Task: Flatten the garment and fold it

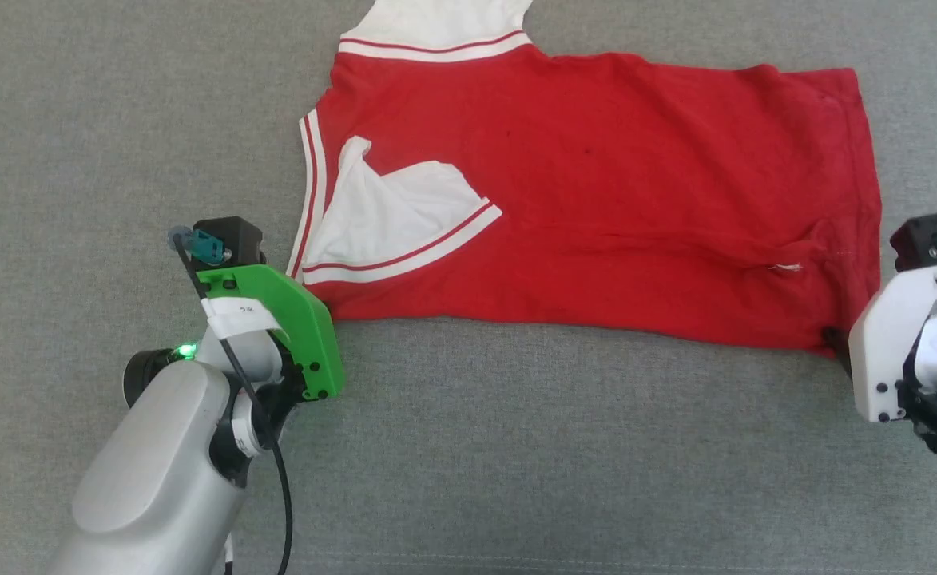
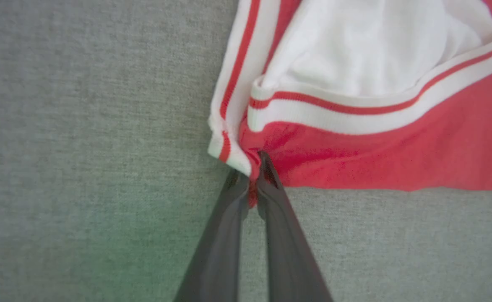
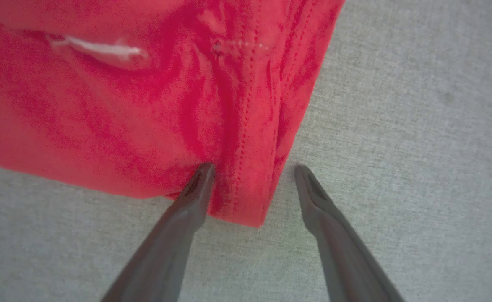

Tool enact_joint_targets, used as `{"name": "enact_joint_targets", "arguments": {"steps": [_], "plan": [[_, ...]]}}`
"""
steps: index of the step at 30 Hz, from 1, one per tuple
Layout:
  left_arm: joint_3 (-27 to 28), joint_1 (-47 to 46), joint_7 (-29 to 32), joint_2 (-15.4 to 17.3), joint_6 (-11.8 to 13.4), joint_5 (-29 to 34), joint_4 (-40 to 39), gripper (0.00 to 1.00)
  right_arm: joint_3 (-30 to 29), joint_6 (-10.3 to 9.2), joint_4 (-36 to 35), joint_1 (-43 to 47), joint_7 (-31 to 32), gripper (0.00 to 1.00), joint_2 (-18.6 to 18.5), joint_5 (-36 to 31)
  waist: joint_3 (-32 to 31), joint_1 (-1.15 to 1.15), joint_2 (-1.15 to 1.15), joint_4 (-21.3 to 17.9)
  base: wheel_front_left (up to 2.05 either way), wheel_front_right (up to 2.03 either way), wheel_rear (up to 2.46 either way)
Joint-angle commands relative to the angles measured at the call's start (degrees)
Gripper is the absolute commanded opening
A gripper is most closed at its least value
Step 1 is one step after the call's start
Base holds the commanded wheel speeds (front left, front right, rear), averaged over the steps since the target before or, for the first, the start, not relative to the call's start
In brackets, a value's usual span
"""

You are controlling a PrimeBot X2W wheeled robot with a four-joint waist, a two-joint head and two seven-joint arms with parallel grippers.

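The garment (image 1: 596,200), a red jersey with white sleeves and white-and-red striped trim, lies spread sideways on the grey cloth surface (image 1: 516,447). One white sleeve is folded in over the red body. My left gripper (image 2: 254,167) is shut on the garment (image 2: 376,159) at its near left corner, just below the striped trim (image 2: 233,126); red cloth is pinched between the two dark fingers. My right gripper (image 3: 252,172) stands open at the near right hem corner (image 3: 246,188), one finger on the red cloth, the other on the bare surface beside it.
Grey woven fabric (image 1: 77,120) covers the whole work surface around the garment. My left forearm (image 1: 156,447) comes in from the lower left, and the white right wrist mount (image 1: 899,335) sits at the right edge.
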Motion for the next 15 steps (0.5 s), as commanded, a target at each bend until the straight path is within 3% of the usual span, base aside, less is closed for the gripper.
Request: {"name": "enact_joint_targets", "arguments": {"steps": [1,6,7,8,10,15], "plan": [[-0.56,0.34,0.19,-0.20,0.36,-0.03,0.88,0.00,1.00,-0.09,0.93,-0.77,1.03,1.00,-0.30,-0.31,0.81,0.00,0.00,0.49,0.00,0.00,0.00],[-0.34,0.32,-0.18,-0.41,0.49,-0.33,0.48,0.00,3.28,-0.09,2.53,-0.99,3.97,1.00,-1.21,0.75,1.53,0.00,0.00,0.77,0.00,0.00,0.00],[-0.36,0.35,-0.18,-0.41,0.51,-0.35,0.49,0.00,3.50,-0.09,2.70,-0.99,4.47,0.51,-1.35,1.12,1.58,0.00,0.00,0.79,0.00,0.00,0.00],[-0.31,0.38,-0.21,-0.47,0.48,-0.50,0.48,0.00,3.39,-0.09,2.83,-1.06,4.81,0.29,-1.36,1.65,1.60,0.00,0.00,0.81,0.00,0.00,0.00],[-0.21,0.49,-0.38,-0.52,0.44,-0.68,0.49,0.00,3.29,-0.09,2.88,-1.04,4.99,0.00,-1.66,2.24,1.44,0.00,0.00,0.80,0.00,0.00,0.00],[0.70,1.37,-1.16,-0.42,0.50,-1.52,0.37,0.00,1.83,-0.09,2.23,-1.27,2.26,0.00,-2.06,3.47,-0.29,0.00,0.00,0.59,0.00,0.00,0.00]]}}
